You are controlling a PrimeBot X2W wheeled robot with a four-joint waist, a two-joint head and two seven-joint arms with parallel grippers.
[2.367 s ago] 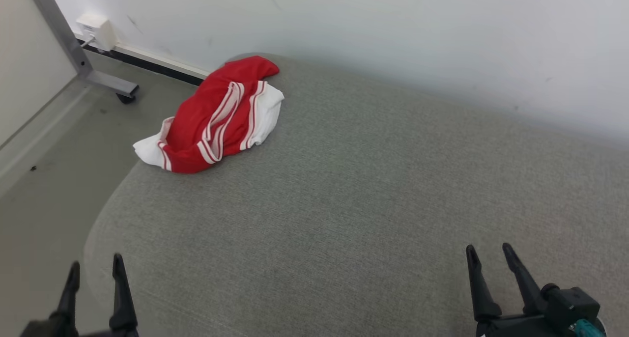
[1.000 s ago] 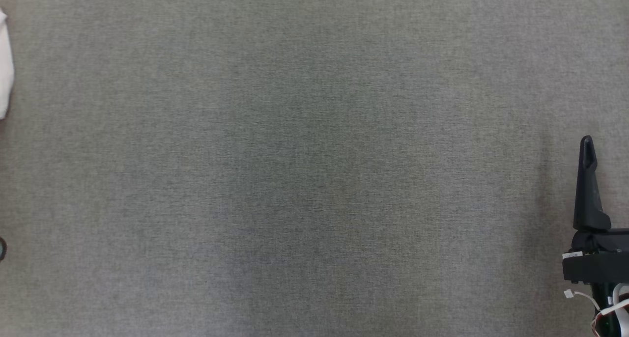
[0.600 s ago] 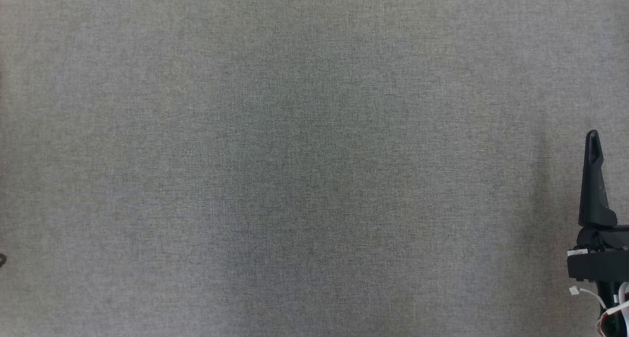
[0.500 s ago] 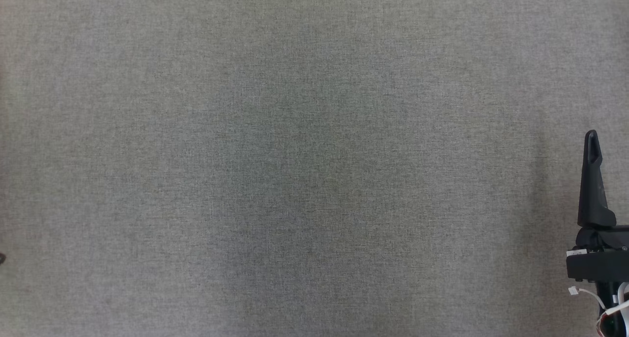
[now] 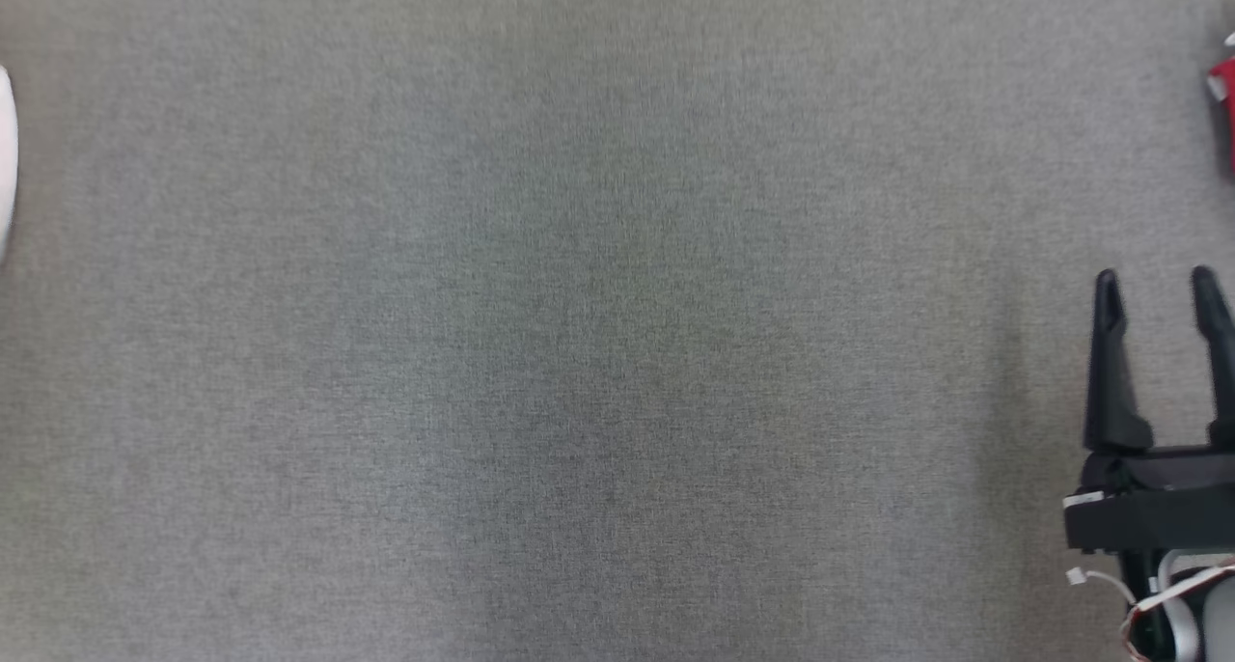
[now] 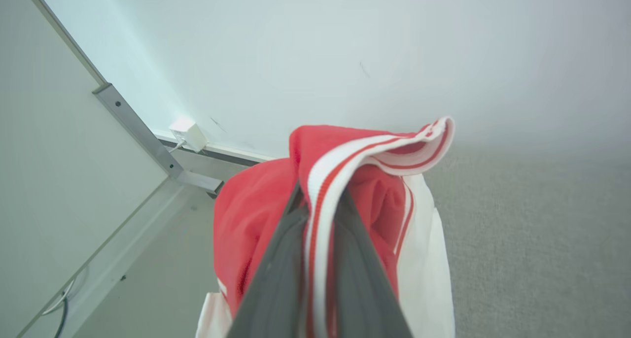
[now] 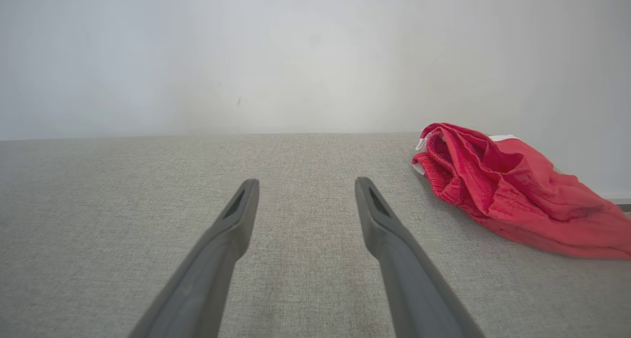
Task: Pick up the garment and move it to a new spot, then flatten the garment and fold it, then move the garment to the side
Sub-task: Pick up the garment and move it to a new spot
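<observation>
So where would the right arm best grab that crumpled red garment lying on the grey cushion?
Probably the raised ribbed edge at the end of the red garment nearest the open right jaws, coming in low across the bare cushion from that side: that fold stands up off the surface, and the wall sits close behind the rest.

Red garment (image 6: 256,215), white stripes, bunched, pinched in left hand (image 6: 321,196).

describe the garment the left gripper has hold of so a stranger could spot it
Find the grey fabric surface against the white wall; at its end near the metal frame leg, the left gripper pinches a garment. It is red with white panels and a red-and-white striped band, unlike the nearly all-red garment lying crumpled on the surface.
</observation>
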